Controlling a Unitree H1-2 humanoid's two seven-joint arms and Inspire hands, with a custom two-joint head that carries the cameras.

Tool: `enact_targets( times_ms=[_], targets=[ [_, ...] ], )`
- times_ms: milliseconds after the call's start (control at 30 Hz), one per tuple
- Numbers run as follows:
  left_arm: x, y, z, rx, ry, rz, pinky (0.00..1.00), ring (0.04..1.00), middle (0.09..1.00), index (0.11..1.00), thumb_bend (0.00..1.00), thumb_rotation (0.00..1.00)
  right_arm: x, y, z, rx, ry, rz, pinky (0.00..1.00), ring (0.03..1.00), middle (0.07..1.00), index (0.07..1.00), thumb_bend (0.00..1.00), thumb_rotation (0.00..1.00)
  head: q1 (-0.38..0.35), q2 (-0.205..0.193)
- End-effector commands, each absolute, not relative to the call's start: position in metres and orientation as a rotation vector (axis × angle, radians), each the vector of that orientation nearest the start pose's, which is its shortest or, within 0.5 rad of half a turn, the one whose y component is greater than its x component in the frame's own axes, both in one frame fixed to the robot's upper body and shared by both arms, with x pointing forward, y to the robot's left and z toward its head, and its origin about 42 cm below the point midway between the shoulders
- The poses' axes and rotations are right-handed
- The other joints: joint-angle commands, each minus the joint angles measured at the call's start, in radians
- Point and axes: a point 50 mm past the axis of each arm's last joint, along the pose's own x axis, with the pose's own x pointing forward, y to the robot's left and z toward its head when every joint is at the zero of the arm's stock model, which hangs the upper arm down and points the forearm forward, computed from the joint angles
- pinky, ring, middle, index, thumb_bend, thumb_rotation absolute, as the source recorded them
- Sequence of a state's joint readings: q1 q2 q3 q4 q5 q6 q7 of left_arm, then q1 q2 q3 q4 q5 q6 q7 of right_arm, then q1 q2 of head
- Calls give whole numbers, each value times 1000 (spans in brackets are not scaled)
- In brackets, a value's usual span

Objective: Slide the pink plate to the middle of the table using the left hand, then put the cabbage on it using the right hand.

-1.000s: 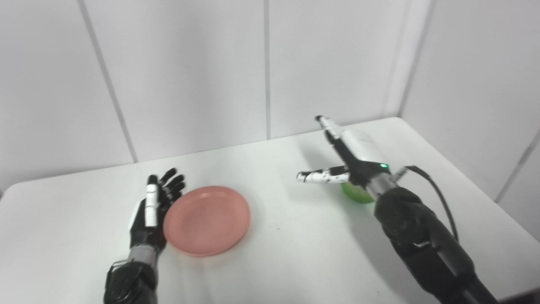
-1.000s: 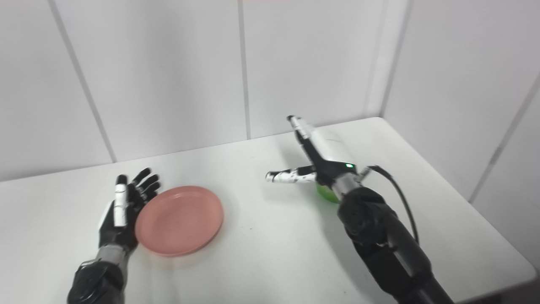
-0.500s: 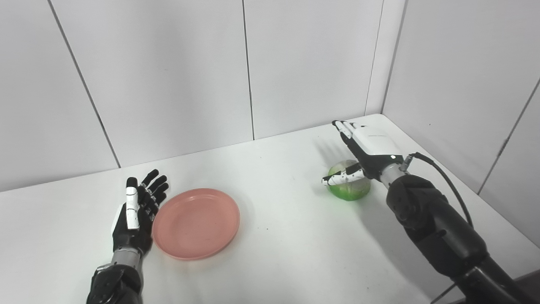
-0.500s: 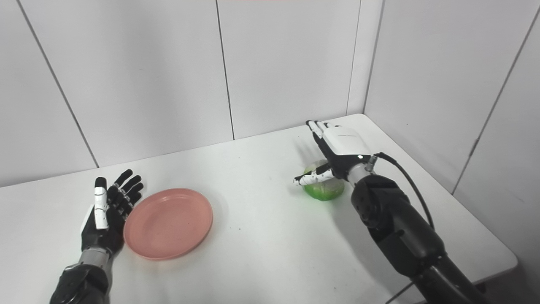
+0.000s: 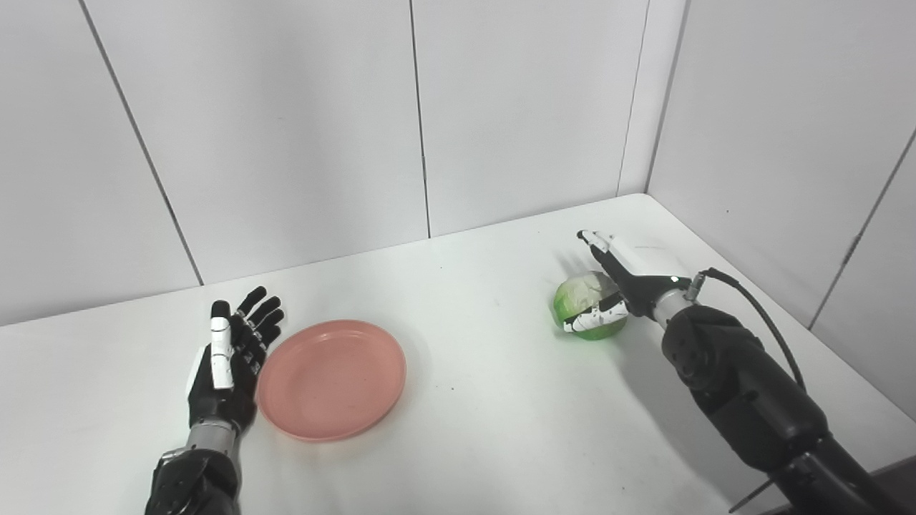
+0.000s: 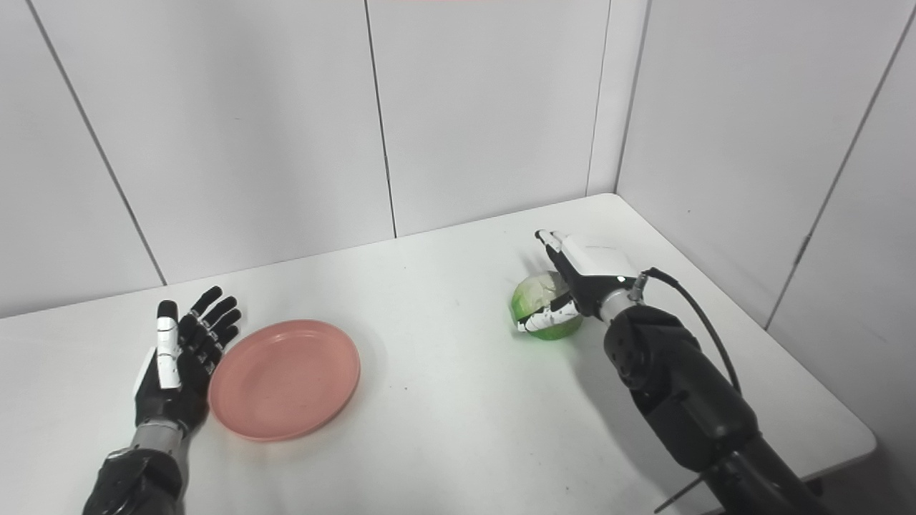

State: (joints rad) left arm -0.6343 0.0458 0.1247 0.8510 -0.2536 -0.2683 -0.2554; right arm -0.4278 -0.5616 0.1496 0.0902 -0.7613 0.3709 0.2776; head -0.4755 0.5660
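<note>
Item one, far left: left hand (image 5: pixel 229 350), black with a white-backed thumb, lying on the white table (image 5: pixel 501 422) with fingers (image 5: pixel 261 315) spread apart and extended toward the back wall; it holds nothing, and its inner edge sits just beside the plate's left rim, whether touching or a hair apart cannot be told from either eye view. Item two: pink plate (image 5: pixel 331 379), round, shallow, bare, resting flat on the table left of centre, near the front half of the surface. Item three: open stretch of table between plate and cabbage, the two well apart. Item four, right side: cabbage (image 5: pixel 583 300), a small green ball with a paler top, sitting on the table toward the right rear corner. Item five: right hand (image 5: pixel 621 286), white-backed, set against the cabbage's right side, thumb (image 5: pixel 590 320) curled across its front lower face and the other fingers reaching over and behind it; the hand is partly wrapped about the cabbage, though a firm clamp cannot be confirmed, and the cabbage appears to rest on the table. Item six: black right forearm with a cable (image 5: pixel 751 307) looping from the wrist.
</note>
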Motion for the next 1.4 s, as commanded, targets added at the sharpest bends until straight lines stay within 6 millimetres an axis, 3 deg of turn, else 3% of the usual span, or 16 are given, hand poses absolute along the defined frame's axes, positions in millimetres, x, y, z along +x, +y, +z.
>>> enact_targets(
  times_ms=[0,67,167,300,433,467,533,600,767,900,967,1067,1167,1200,1300,1367],
  targets=[
    [453,200,98,-234,-33,-210,925,874,842,823,825,1000,414,-353,247,-1258,116,-72,753,905,949,943,1000,402,3,3],
    [453,200,98,-238,-33,-215,922,876,843,824,829,1000,416,-352,240,-1235,134,-61,685,881,944,935,1000,386,4,5],
    [452,200,98,-226,-33,-217,953,883,847,831,831,1000,419,-351,230,-1224,139,-51,584,754,853,889,1000,351,6,6],
    [452,201,98,-224,-31,-216,953,885,848,830,826,1000,419,-350,224,-1197,123,-52,570,706,811,866,1000,321,8,8],
    [452,201,99,-225,-30,-214,934,883,851,834,817,1000,419,-347,215,-1150,86,-70,459,522,595,634,853,52,8,8],
    [452,201,99,-225,-30,-214,935,883,851,834,816,1000,420,-347,214,-1148,83,-73,453,513,586,621,846,39,8,8],
    [452,201,99,-228,-34,-214,929,880,847,830,810,1000,418,-344,212,-1163,43,-117,381,449,514,548,659,14,10,9],
    [452,199,100,-232,-31,-214,928,881,847,829,809,1000,418,-344,211,-1162,18,-147,340,416,477,515,564,3,15,9],
    [451,196,99,-241,-28,-215,926,881,852,833,808,1000,418,-345,213,-1153,-10,-176,317,401,466,501,531,0,24,8],
    [449,189,97,-235,-30,-220,933,879,847,828,811,1000,414,-340,225,-1126,-118,-209,365,434,470,498,530,0,107,8],
    [448,187,97,-234,-29,-223,925,880,849,830,812,1000,413,-339,228,-1123,-144,-214,377,440,467,503,530,0,107,8],
    [441,173,98,-220,-14,-234,935,883,850,828,813,1000,405,-316,252,-1090,-249,-217,385,447,466,512,528,0,270,16],
    [437,161,100,-219,-5,-242,946,888,853,830,806,1000,403,-299,266,-1024,-331,-182,384,444,463,514,528,0,327,20],
    [436,156,100,-222,1,-242,948,889,854,831,802,1000,404,-290,269,-1000,-361,-161,386,443,461,516,527,0,382,20],
    [435,149,100,-229,13,-238,959,890,855,833,815,1000,405,-277,270,-964,-393,-127,377,433,460,516,528,0,409,20],
    [434,141,99,-221,12,-231,966,895,859,838,816,1000,411,-250,261,-929,-412,-56,364,425,460,512,529,0,475,21]
  ],
)
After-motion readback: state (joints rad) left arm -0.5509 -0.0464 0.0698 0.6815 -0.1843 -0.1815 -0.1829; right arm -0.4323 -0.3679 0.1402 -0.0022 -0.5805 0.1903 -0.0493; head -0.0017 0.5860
